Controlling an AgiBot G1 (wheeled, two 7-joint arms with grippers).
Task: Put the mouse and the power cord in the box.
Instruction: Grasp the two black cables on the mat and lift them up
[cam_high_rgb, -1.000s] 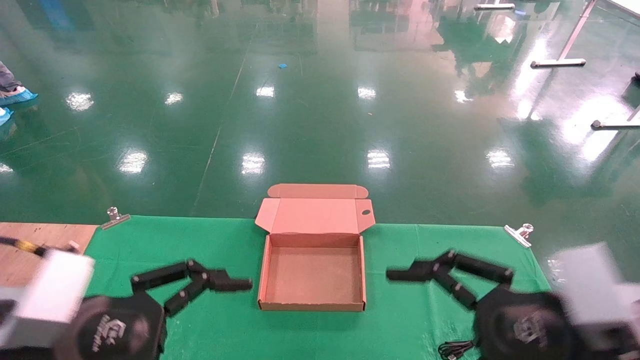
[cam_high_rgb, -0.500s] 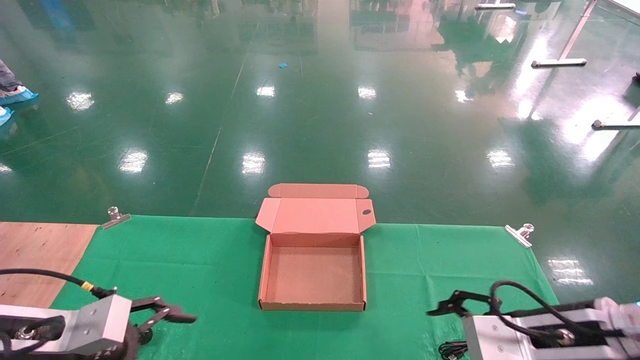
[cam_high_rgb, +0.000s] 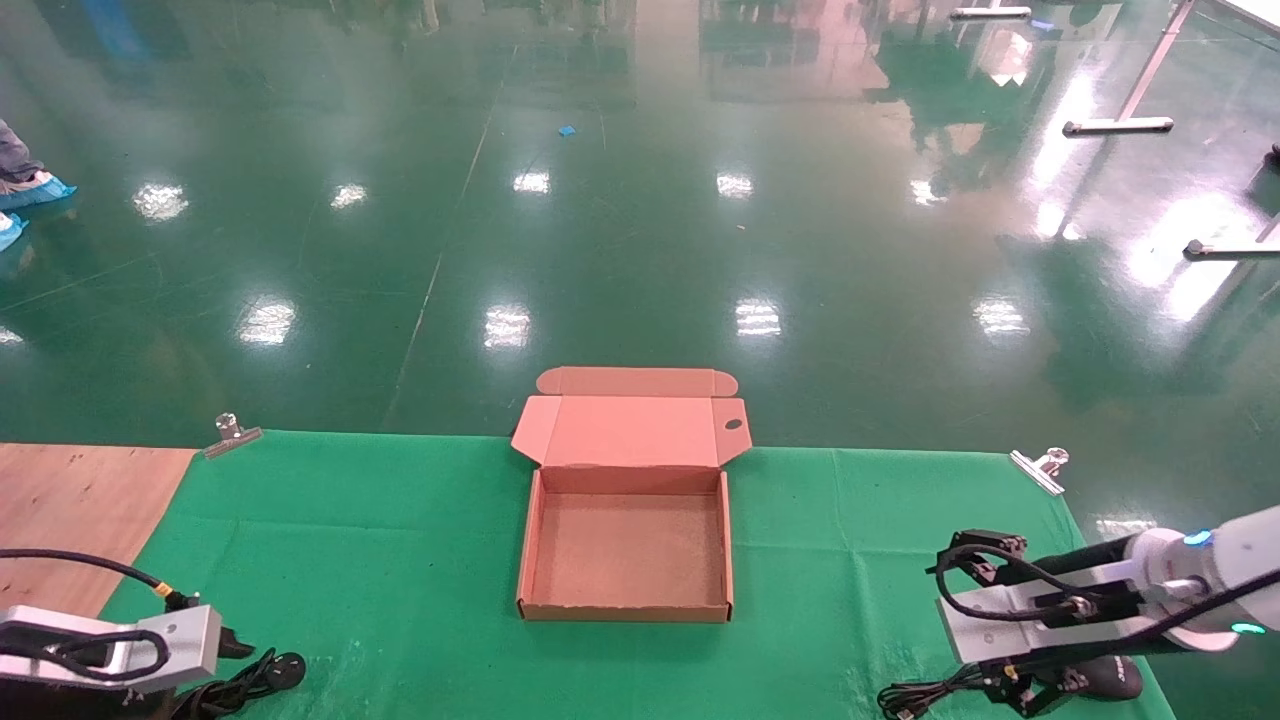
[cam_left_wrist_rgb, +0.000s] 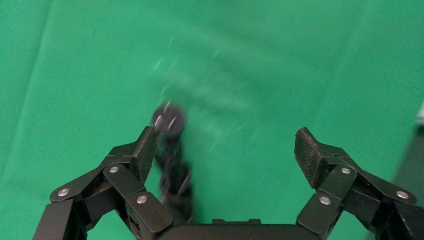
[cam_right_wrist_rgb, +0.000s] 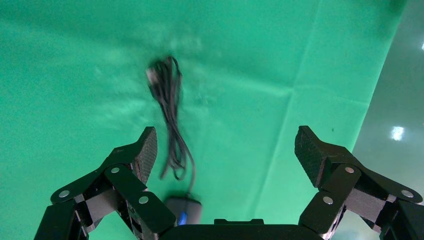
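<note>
Both grippers hang with jaws spread wide and nothing between them: the left gripper (cam_left_wrist_rgb: 227, 155) over the cord (cam_left_wrist_rgb: 172, 165), well to the left of the box (cam_high_rgb: 625, 555) and nearer the robot, and the right gripper (cam_right_wrist_rgb: 227, 155) over the mouse (cam_right_wrist_rgb: 184, 210), well to the right of the box at the near edge of the cloth (cam_high_rgb: 420, 540). The box sits open and empty between them.

Risks, as I judge them: the cord is a loose bundle, so a pinch on one strand could let the rest trail out and snag the box wall. The mouse's thin cable (cam_right_wrist_rgb: 170, 115) could likewise drag behind and hang over the rim (or tug the mouse askew).

Only the head view shows the box and how far each item lies from it. The wrist views show the open jaws; the left one shows the cord's round plug (cam_left_wrist_rgb: 169, 120), and the right one the cable's folded run.
</note>
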